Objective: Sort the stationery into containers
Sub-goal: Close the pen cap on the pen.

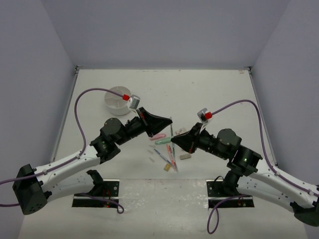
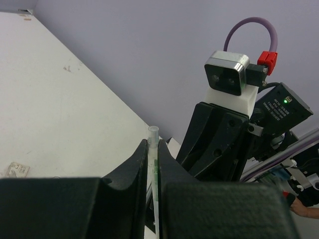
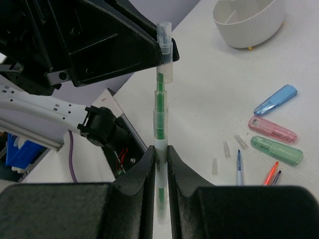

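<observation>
**Both arms meeting over the table [image 1: 224,94].** We see the left gripper [image 1: 168,121] and the right gripper [image 1: 175,142] each clamped tight on an opposite end of one green pen [image 3: 160,107], which is held clear of the surface between them.

From overhead the pen is only a thin greenish line, and both its ends stick out past the black fingers [image 3: 142,174]. In the right wrist view the lower barrel shows in front of those fingers, and the capped top rests against the left gripper's black housing. In the left wrist view the clear tip shows, with a thin strip of green below it running down to the frame's lower edge.

The pen has a transparent plastic barrel around a green core, and a clear cap. The white tub [image 3: 249,22] is round with a finely ribbed wall and an inner divider. It stands well apart from the pen, cropped at the top of the right wrist view, and we cannot make out its contents.

On the table lie three translucent, capsule-shaped pieces: a blue clip piece [image 3: 275,99], a pink clip piece [image 3: 272,129] and a green clip piece [image 3: 276,150]. Near them are a thin blue pen [image 3: 239,164] and a red pen [image 3: 271,173], both partly hidden behind the gripper body. A blocky tan eraser [image 1: 185,156] lies beside them.
</observation>
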You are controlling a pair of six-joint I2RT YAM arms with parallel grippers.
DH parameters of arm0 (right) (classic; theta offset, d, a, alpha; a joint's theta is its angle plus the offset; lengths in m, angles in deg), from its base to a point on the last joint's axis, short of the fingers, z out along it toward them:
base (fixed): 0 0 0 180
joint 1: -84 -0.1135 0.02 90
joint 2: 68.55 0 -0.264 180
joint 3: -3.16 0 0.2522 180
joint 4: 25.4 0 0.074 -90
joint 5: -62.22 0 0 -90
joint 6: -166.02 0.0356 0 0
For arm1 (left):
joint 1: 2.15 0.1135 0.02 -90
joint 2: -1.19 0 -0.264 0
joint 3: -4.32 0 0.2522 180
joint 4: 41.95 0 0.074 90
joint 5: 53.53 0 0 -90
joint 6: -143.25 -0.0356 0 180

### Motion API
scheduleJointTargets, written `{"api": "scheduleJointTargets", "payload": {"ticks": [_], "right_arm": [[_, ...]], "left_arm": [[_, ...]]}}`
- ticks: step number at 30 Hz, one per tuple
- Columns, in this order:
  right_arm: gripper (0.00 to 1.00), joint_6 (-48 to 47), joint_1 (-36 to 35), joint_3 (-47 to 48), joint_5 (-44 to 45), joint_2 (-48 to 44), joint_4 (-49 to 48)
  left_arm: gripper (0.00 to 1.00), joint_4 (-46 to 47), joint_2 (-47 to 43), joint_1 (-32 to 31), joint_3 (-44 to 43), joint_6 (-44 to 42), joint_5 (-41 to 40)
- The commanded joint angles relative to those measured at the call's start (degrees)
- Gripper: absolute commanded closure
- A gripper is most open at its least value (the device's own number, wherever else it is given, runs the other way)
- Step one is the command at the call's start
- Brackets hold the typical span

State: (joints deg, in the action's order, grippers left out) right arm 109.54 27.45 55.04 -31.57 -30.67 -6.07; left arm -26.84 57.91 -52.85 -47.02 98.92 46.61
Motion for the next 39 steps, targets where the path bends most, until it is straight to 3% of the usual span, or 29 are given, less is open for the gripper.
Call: {"api": "scheduleJointTargets", "payload": {"ticks": [1,17,23,32,39], "right_arm": [[1.00,-0.73,-0.13,3.02,1.71,0.35,-1.27],[1.00,-2.36,-0.13,8.17,5.59,3.20,-1.40],[1.00,-2.85,-0.05,7.59,4.29,5.15,-7.96],[1.00,-1.09,-0.12,4.78,11.03,2.50,-12.43],[1.00,-4.55,-0.13,7.34,2.13,7.03,-9.20]], "left_arm": [[1.00,2.77,0.32,0.12,0.93,0.36,0.45],[1.00,2.93,0.01,0.07,2.49,2.45,1.13],[1.00,2.13,0.81,0.07,2.10,3.06,0.36],[1.00,-3.48,-0.29,-0.01,1.37,1.79,-2.77],[0.95,-6.45,-0.29,-0.02,-0.73,-0.31,-2.85]]}}
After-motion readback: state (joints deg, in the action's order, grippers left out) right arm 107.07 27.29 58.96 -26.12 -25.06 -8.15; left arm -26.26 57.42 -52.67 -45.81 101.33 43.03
